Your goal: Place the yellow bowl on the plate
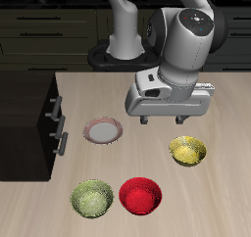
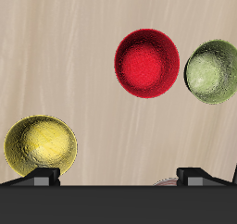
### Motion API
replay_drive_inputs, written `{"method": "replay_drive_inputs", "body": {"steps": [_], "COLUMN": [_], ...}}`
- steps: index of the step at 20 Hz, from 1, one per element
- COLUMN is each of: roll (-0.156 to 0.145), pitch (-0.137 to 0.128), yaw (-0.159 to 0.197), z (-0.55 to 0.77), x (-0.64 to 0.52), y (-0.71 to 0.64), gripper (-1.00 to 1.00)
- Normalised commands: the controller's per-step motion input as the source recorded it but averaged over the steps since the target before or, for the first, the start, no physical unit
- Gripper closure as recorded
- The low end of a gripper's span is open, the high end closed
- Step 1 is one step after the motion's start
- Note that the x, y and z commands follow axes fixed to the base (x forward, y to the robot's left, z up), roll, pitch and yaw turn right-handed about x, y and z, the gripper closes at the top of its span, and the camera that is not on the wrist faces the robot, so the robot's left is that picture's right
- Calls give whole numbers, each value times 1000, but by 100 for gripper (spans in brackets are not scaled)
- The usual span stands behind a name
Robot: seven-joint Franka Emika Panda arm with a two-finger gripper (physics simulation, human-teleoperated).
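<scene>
Gripper (image 1: 161, 118) hangs above bare table, fingers apart and holding nothing. No writing is readable. From left across the exterior view: small flat pinkish-white plate with reddish-brown rim (image 1: 103, 132), dull yellow-green round bowl (image 1: 91, 197), glossy red round bowl (image 1: 140, 195), then bright golden-yellow bowl (image 1: 188, 151), well apart from the plate.

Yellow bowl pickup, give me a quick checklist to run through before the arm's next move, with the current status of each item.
1. Yellow bowl upright and empty on the table: ok.
2. Gripper holding nothing: ok; it hangs above the table.
3. Gripper directly over the yellow bowl: not ok, it sits farther back.
4. Plate free of other things: ok.
5. Red bowl and yellow-green bowl apart from the yellow bowl: ok.
6. Jaw opening wide enough for the rim: ok.
</scene>
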Motion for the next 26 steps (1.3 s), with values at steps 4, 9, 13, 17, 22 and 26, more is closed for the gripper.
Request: {"method": "replay_drive_inputs", "body": {"steps": [4, 9, 13, 17, 22, 26], "roll": [12, 11, -22, -28, -19, -18], "pitch": [27, 39, 20, 29, 16, 9], "yaw": [-8, -4, 5, 11, 1, 17], "z": [-109, -300, -156, -262, -171, -174], "x": [11, -86, -56, -54, -40, -55], "y": [181, 367, 52, 82, 13, 59], "gripper": [-100, -100, -100, -100, -100, -100]}}
